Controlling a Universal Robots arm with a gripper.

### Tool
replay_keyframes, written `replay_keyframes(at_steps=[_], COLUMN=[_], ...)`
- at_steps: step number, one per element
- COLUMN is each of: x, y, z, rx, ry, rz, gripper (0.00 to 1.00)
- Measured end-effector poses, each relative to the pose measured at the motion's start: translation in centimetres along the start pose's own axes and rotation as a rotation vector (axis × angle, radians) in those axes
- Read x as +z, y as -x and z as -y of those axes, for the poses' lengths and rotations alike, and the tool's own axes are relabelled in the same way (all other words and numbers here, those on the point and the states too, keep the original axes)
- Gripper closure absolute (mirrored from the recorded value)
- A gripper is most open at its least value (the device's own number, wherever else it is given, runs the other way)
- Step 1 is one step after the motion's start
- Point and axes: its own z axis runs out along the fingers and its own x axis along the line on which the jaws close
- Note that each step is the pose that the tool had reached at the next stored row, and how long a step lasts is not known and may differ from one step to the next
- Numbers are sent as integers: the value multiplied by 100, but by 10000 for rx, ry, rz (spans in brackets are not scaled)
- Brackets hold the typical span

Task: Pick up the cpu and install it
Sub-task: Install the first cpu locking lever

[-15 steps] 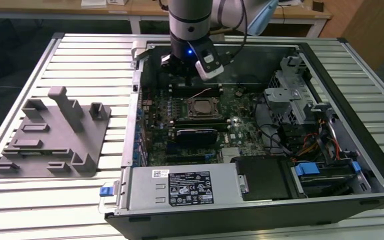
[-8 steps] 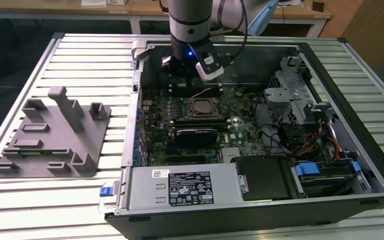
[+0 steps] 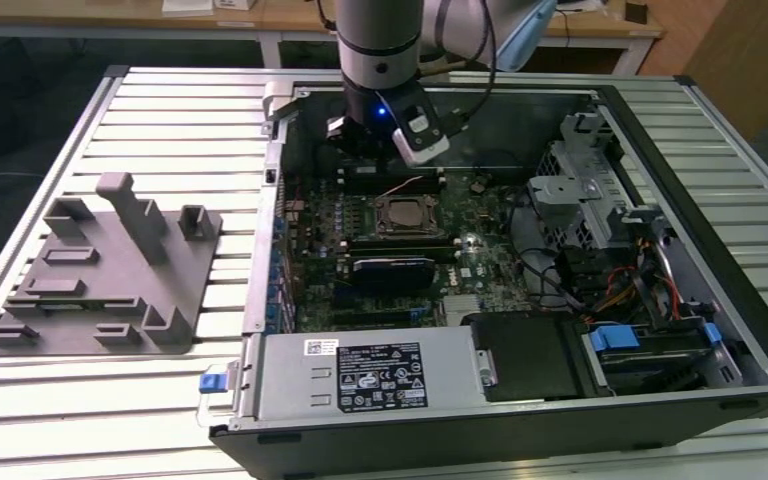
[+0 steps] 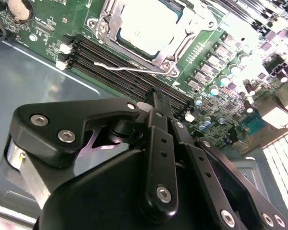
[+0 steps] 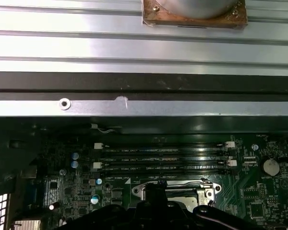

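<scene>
The cpu lies flat in the black socket frame of the green motherboard, inside the open computer case. In the second wrist view its silvery-white top plate sits within the metal frame, and a thin wire lever lies along the memory slots beside it. My gripper hangs above the board, just beyond the socket toward the case's far wall. Its black fingers are pressed together with nothing between them. The socket frame lies right ahead of the gripper in the first wrist view.
A grey plastic fixture block stands on the slatted table at the exterior view's left. Inside the case are a power supply at the front, a drive cage and cables on the right. The case wall runs close behind the memory slots.
</scene>
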Motion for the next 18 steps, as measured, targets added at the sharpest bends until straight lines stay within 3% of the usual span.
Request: replay_keyframes(at_steps=[3, 7, 18], x=[18, 47, 93], y=[6, 18, 77], z=[4, 10, 19], rx=[-17, 99, 362], ry=[4, -4, -24], rz=[96, 163, 224], gripper=[89, 89, 89])
